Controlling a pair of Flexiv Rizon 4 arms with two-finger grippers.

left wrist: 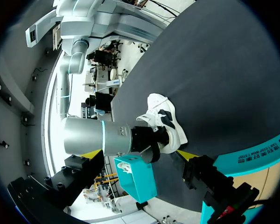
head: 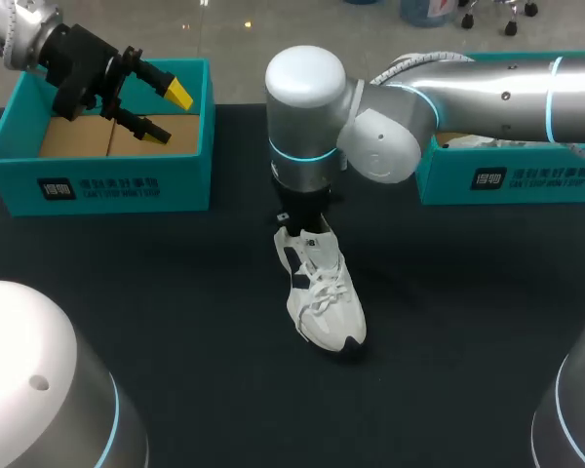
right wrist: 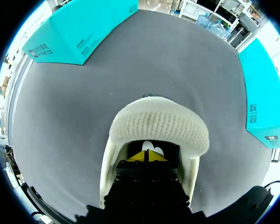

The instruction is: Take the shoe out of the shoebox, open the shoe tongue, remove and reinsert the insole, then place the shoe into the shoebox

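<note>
Mid-table, shoe (head: 324, 297) sits upright w/ right gripper (right wrist: 148, 156) sunk into its collar, tips apparently pinched together. Left gripper (head: 168, 113) hangs spread wide over left shoebox (head: 127, 180).

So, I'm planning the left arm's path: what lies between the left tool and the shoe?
Between the left tool and the shoe: only the shoebox's side wall, then bare black table, seen in the head view.

Heel of the white knit sneaker (head: 324, 292) visible beneath the right arm (head: 487, 93), right gripper (right wrist: 148, 157) buried in its shadowed opening, pale patch (right wrist: 152, 147) just ahead of the gripper unidentifiable, teal cardboard box (head: 512, 177) beyond it half covered.
</note>
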